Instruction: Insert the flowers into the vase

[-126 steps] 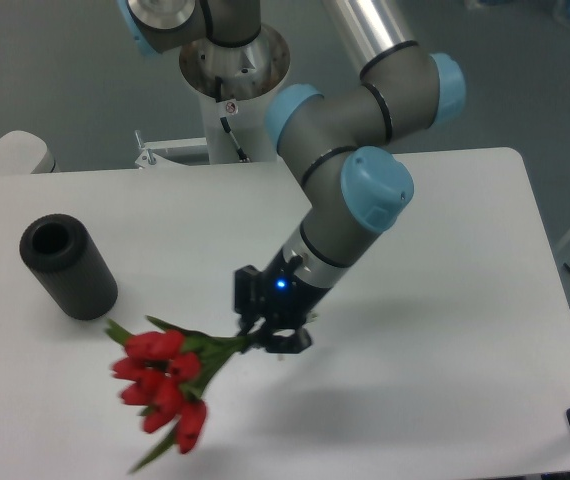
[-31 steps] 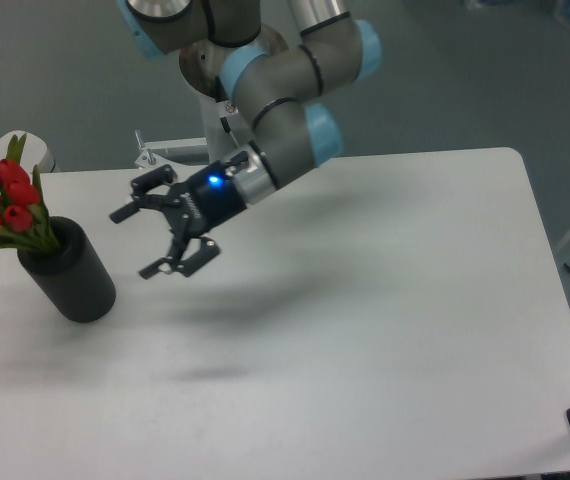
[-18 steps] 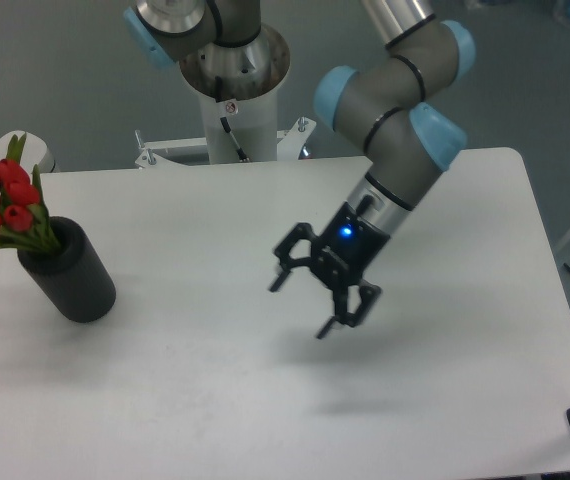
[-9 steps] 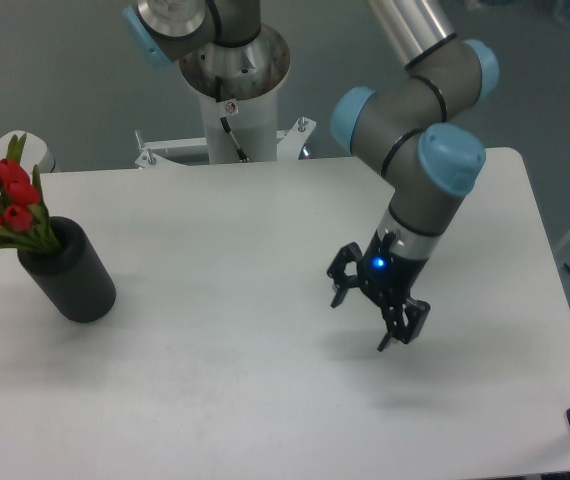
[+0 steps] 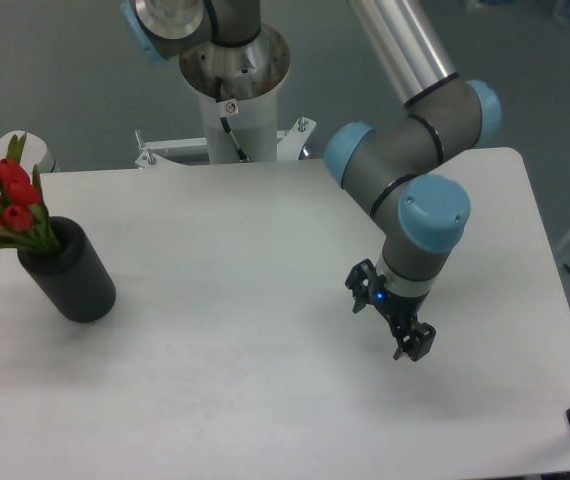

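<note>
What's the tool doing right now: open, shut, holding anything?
Tool: open and holding nothing, poised over the bare table. The flowers stand in the vase at the far left.

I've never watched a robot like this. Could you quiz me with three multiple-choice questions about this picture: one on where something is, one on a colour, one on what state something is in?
1. Where are the flowers?
A. lying on the table
B. standing in the vase
C. in the gripper

2. What colour is the vase?
A. black
B. white
C. blue

3. What is the gripper holding?
A. the flowers
B. the vase
C. nothing

Answers:
1 B, the stems go down into the vase's top at the left of the table.
2 A, it is a dark black cylinder.
3 C, nothing sits between its fingers, and it hangs over bare table far to the right of the vase.
</note>
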